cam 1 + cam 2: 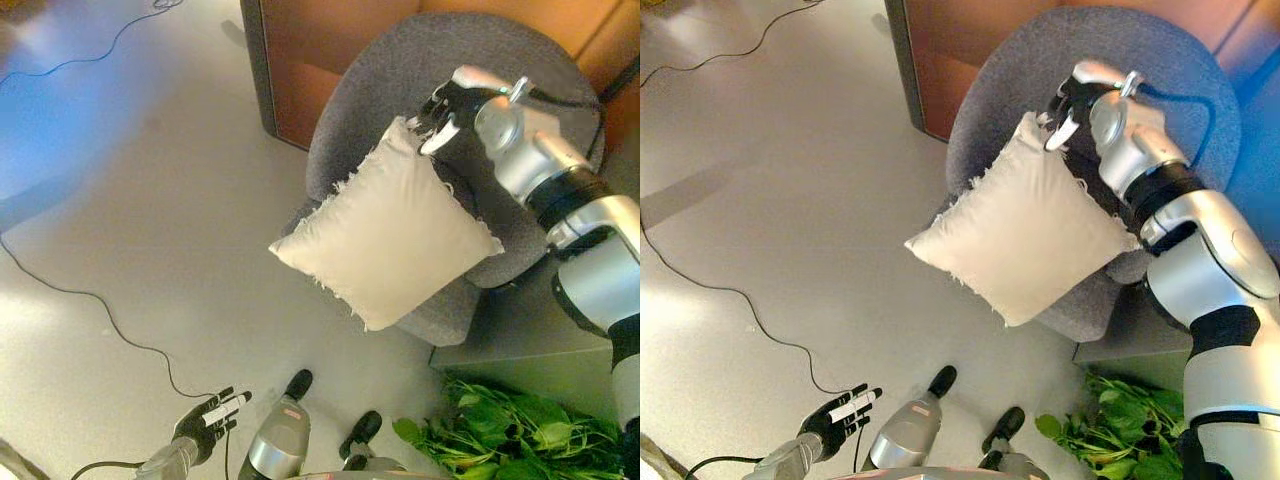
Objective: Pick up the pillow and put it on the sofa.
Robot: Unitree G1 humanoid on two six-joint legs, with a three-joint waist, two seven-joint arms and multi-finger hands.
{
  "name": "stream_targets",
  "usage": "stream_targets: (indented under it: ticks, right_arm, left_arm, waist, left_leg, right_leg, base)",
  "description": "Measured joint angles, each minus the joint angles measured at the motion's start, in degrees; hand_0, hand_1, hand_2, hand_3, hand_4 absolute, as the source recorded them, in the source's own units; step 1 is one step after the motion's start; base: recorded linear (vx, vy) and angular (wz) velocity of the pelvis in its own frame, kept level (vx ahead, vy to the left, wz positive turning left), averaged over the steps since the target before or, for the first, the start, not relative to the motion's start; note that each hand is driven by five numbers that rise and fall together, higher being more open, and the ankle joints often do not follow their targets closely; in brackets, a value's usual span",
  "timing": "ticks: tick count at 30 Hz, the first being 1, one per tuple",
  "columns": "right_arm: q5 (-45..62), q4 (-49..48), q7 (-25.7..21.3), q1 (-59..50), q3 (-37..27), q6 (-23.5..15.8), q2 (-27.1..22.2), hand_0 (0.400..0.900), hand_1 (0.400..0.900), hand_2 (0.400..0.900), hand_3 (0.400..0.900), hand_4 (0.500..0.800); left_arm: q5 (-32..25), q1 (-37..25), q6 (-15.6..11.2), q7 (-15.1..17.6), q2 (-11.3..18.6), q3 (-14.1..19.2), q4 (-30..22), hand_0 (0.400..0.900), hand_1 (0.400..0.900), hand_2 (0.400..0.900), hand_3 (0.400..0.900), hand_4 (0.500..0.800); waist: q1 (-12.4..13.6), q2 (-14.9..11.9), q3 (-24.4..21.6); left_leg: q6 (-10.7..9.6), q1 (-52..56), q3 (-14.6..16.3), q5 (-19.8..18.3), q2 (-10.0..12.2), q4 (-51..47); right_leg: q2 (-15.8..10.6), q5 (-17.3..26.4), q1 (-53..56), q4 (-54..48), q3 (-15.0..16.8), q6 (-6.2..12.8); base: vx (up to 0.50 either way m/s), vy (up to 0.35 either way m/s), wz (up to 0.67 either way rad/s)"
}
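— Where's the pillow [392, 235]?
— Centre, over the sofa [400, 70], which lies at one to two o'clock. The right hand [445, 110] pinches its top corner.
— Left hand [208, 420]?
— Seven o'clock, fingers spread, empty.

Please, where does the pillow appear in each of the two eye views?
Left eye view: pillow right of centre, top corner in the right hand.
Right eye view: pillow near centre, the same corner held.
Shared landmark: the grey sofa behind it in both.
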Motion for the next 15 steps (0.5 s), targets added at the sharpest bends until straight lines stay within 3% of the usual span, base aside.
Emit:
stream_targets:
  ticks: [11,15]
  right_arm:
    - [5.2,3.8,-0.2,-2.4,-0.7,-0.1,-0.4,0.900,0.900,0.900,0.900,0.800]
    - [10.2,2.9,-0.3,-1.7,-4.7,-1.1,-0.4,0.900,0.900,0.900,0.900,0.800]
  left_arm:
    - [0.1,0.0,-0.1,0.0,0.0,0.0,0.0,0.900,0.900,0.900,0.900,0.800]
    - [0.4,0.2,-0.1,0.1,0.0,0.0,0.0,0.900,0.900,0.900,0.900,0.800]
  waist:
    - [-1.0,-0.1,0.1]
    - [-2.2,-0.2,0.1]
  left_leg:
    - [0.3,2.6,1.5,0.1,0.0,-1.1]
    - [0.5,4.2,3.3,0.2,0.2,-1.8]
  right_leg:
    - [-0.3,-0.1,1.5,0.0,1.5,0.29]
    - [-0.3,0.0,1.9,0.0,3.2,0.44]
  base:
    - [0.02,0.005,-0.13]
    - [-0.02,0.012,-0.29]
